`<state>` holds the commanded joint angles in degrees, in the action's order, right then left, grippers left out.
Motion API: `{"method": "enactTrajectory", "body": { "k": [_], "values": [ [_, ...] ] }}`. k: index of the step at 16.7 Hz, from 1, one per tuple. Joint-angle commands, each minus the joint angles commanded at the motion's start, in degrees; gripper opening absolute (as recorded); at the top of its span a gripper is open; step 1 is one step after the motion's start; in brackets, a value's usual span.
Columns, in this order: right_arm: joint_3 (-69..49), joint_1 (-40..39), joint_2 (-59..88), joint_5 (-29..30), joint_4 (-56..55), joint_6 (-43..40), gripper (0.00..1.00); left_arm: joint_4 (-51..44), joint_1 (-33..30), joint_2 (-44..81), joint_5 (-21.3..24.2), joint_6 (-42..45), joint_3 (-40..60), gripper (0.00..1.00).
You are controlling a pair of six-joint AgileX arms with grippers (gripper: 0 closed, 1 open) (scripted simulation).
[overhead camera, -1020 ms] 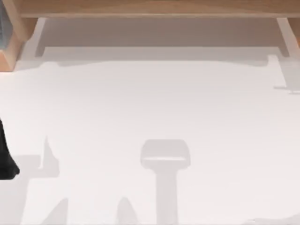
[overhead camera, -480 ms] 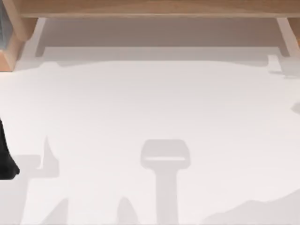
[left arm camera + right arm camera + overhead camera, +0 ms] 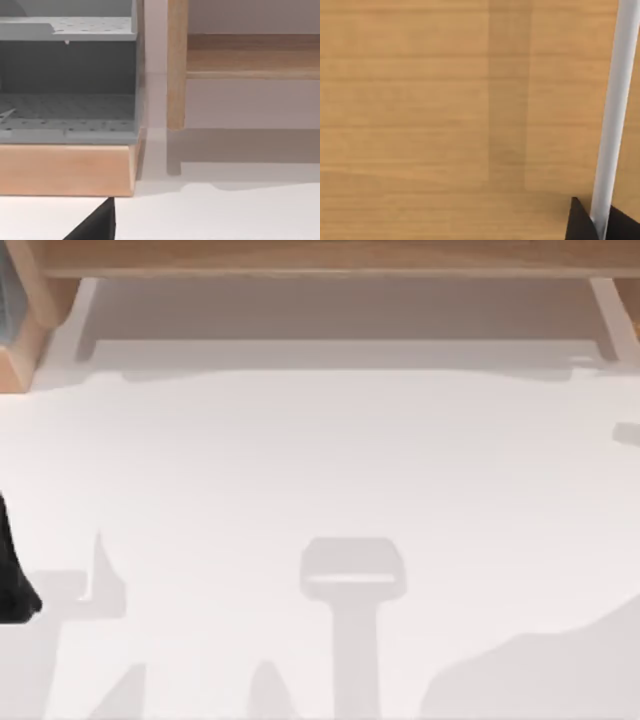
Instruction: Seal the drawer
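Note:
A light wood frame stands across the far side of the table, with its shadow on the white tabletop beneath and before it. The left wrist view shows its shelf beside a wood post [image 3: 176,65]. My left gripper [image 3: 12,580] is parked at the table's left edge, well short of the frame; a dark tip of it [image 3: 97,225] shows in its wrist view. In the right wrist view, my right gripper [image 3: 601,227] sits close over wood, with a thin light grey bar running between its dark tips.
A grey perforated box [image 3: 70,75] on a wood base [image 3: 65,170] stands at the far left, next to the wood frame's left post. Arm shadows fall on the white tabletop [image 3: 330,460], the largest at the near right [image 3: 540,680].
The large shadow at the near right has spread leftward and up the table, and a small shadow by the wood frame's right end has shifted. The frame and the left arm have not moved.

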<state>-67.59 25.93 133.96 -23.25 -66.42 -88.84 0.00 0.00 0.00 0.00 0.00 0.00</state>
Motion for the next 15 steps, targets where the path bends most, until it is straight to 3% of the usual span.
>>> {"method": "enactTrajectory", "body": {
  "k": [7,15],
  "values": [
    [-4.30,-1.04,1.95,1.08,2.61,-0.03,0.00,0.00,0.00,0.00,0.00,0.00,0.00,1.00],
    [-4.30,-1.04,1.95,1.08,2.61,-0.03,0.60,0.00,0.00,0.00,0.00,0.00,0.00,1.00]
  ]
}}
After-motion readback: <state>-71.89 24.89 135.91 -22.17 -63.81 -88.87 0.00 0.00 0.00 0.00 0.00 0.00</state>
